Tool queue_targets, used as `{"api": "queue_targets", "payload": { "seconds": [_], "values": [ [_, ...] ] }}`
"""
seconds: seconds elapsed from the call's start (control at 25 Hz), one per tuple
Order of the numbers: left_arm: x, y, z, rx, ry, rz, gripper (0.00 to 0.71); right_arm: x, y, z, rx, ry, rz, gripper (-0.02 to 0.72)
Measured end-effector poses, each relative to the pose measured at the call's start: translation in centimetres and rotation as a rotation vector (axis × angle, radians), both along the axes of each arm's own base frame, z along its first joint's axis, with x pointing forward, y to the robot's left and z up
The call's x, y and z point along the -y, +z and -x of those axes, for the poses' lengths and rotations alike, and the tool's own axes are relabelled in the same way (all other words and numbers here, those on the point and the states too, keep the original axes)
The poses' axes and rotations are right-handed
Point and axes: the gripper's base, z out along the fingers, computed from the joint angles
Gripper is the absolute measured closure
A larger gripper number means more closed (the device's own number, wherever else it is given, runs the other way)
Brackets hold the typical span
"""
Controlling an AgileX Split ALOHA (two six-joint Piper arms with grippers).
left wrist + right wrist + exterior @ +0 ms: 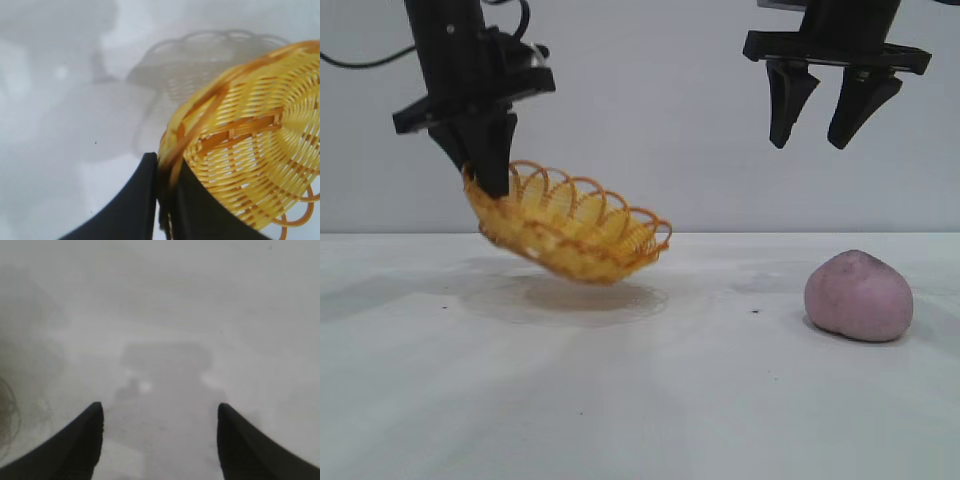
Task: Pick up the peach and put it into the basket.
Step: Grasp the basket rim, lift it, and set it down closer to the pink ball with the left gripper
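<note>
The yellow-orange wicker basket [570,228] hangs tilted just above the white table, its left rim pinched by my left gripper [492,185], which is shut on it. In the left wrist view the woven basket [255,145] fills the side beside the gripper [164,165], whose black fingers clamp the rim. The pinkish-purple peach [858,296] lies on the table at the right, untouched. My right gripper [815,140] hovers high above and slightly left of the peach, open and empty. In the right wrist view, the right gripper [160,412] has only bare table between its fingers.
The white table [640,400] stretches wide in front of the basket and the peach. A pale wall stands behind. The basket's shadow lies on the table under it.
</note>
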Motion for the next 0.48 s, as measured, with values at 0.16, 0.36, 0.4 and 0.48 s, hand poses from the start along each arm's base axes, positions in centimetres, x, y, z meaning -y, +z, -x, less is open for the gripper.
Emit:
{"api": "queue_targets", "payload": {
  "seconds": [0.16,0.36,0.4,0.48],
  "values": [
    [-0.1,-1.4,2.7,-0.054,0.068,0.075,0.71,0.0,0.0,0.0,0.004,0.0,-0.001,0.282],
    [-0.2,-3.1,5.4,-0.053,0.206,0.184,0.71,0.0,0.0,0.0,0.004,0.0,-0.001,0.282],
    [-0.1,-3.5,5.8,-0.068,0.224,0.205,0.71,0.0,0.0,0.0,0.004,0.0,-0.001,0.282],
    [-0.1,-4.9,6.6,-0.095,0.257,0.236,0.71,0.0,0.0,0.0,0.004,0.0,-0.001,0.282]
  ]
}}
